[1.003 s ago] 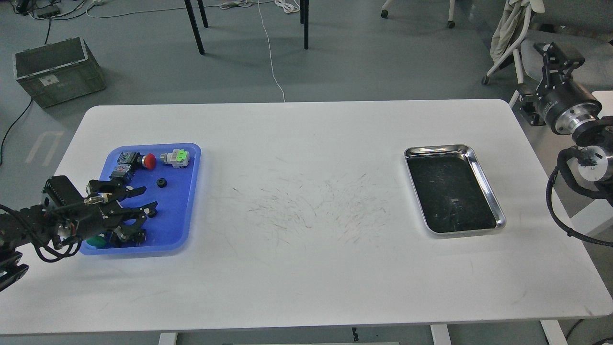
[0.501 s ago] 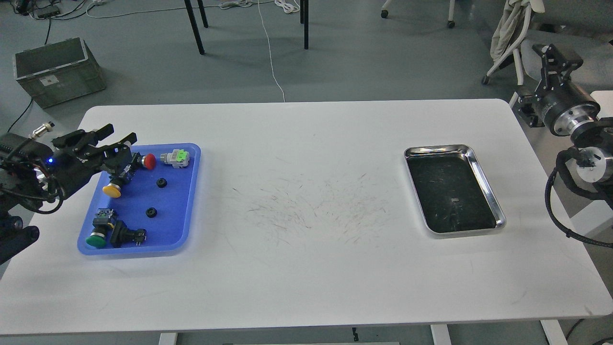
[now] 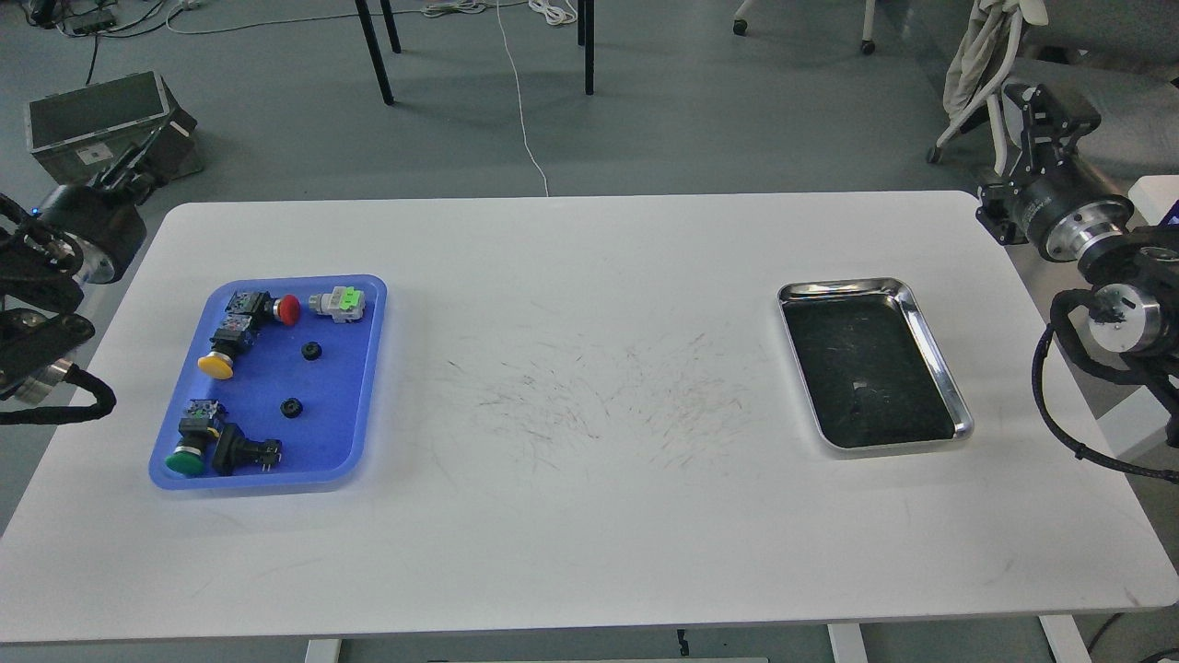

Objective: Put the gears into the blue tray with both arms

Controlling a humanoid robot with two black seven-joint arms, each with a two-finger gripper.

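Note:
Two small black gears lie inside the blue tray at the table's left: one gear near the middle, the other gear a little nearer to me. Neither gripper touches them. My left gripper is pulled back off the table's far left corner, pointing up and away; it is dark and its fingers cannot be told apart. Past the table's far right corner, my right gripper is raised and open.
Push-button switches share the blue tray: a red-capped one, a grey-and-green one, a yellow-capped one, a green-capped one. A steel tray with black lining sits at the right. A grey crate stands on the floor.
My left arm has lifted out of the blue tray and swung back to the far left, off the table. The second gear now lies uncovered in the tray. The right arm shifted slightly.

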